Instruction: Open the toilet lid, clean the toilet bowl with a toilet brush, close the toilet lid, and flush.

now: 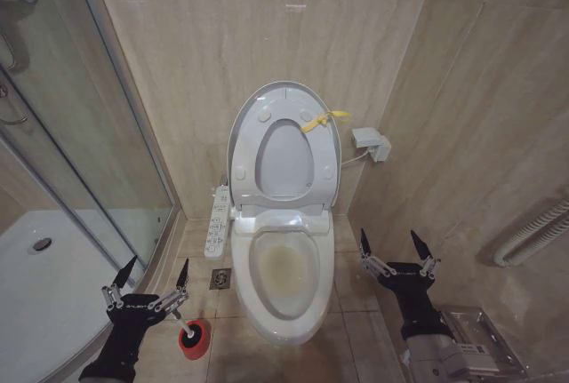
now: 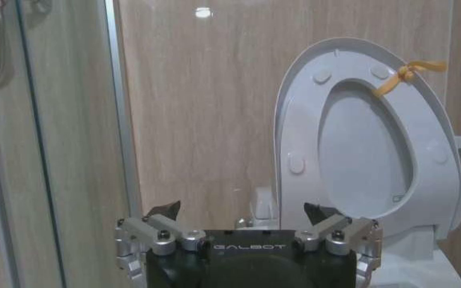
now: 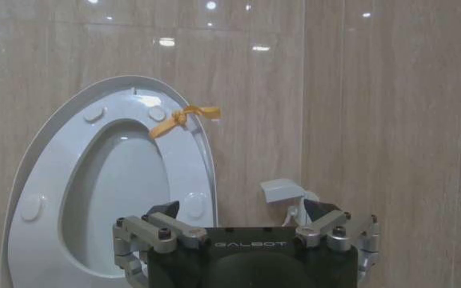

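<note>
The toilet lid [image 1: 286, 147] stands raised in the upper middle of the frame, leaning back against the beige wall [image 1: 178, 63], with the ring seat lifted together with it; a yellow tag [image 1: 322, 120] is tied at its upper right edge. Below it, in the middle of the frame, the toilet bowl [image 1: 286, 267] is uncovered and shows yellowish stains inside. The white button panel [image 1: 217, 221] lies just beside the bowl, on its left in the picture.

The toilet brush [image 1: 185, 328] stands in its round red holder [image 1: 194, 340] on the floor at the lower left, near the bowl. The left tool [image 1: 151, 278] is just above the brush, its fingers spread and released (nothing is between them). The right tool [image 1: 395, 250] is at the lower right of the frame, beside the bowl, also released and grasping nothing.

A glass shower door [image 1: 80, 134] fills the left side, and a small white box [image 1: 371, 142] sits on the wall right of the lid
</note>
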